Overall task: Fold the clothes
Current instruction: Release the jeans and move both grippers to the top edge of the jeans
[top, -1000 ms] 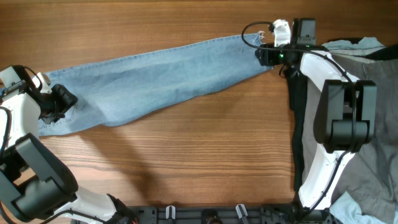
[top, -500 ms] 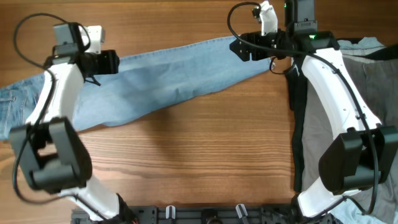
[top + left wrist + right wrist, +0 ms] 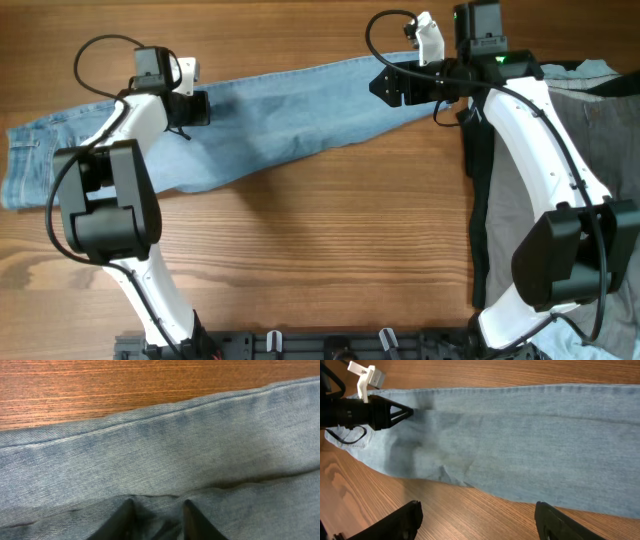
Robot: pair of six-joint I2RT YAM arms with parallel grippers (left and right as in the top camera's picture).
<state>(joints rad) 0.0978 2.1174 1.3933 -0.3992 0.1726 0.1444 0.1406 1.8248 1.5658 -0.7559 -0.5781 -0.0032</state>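
Observation:
The light-blue jeans (image 3: 300, 110) lie stretched flat across the table, waist end at the left and hem end at the right. My left gripper (image 3: 198, 108) presses down on the jeans' upper edge left of the middle. In the left wrist view its fingers (image 3: 157, 506) are closing on a ridge of denim (image 3: 175, 445). The right wrist view shows the left gripper (image 3: 406, 411) partly open, closing on the jeans (image 3: 530, 435). My right gripper (image 3: 385, 85) hovers over the hem end. Its fingers (image 3: 477, 517) are spread wide and hold nothing.
Wide grey trousers (image 3: 590, 160) lie at the right edge, with a black garment (image 3: 480, 210) along their left side. Pale blue cloth shows at the top right (image 3: 590, 68) and at the bottom right (image 3: 570, 330). Bare wood lies in front of the jeans.
My left gripper has moved from the waist end to the jeans' upper edge and is closing there. My right gripper has opened a little further and lifted slightly left.

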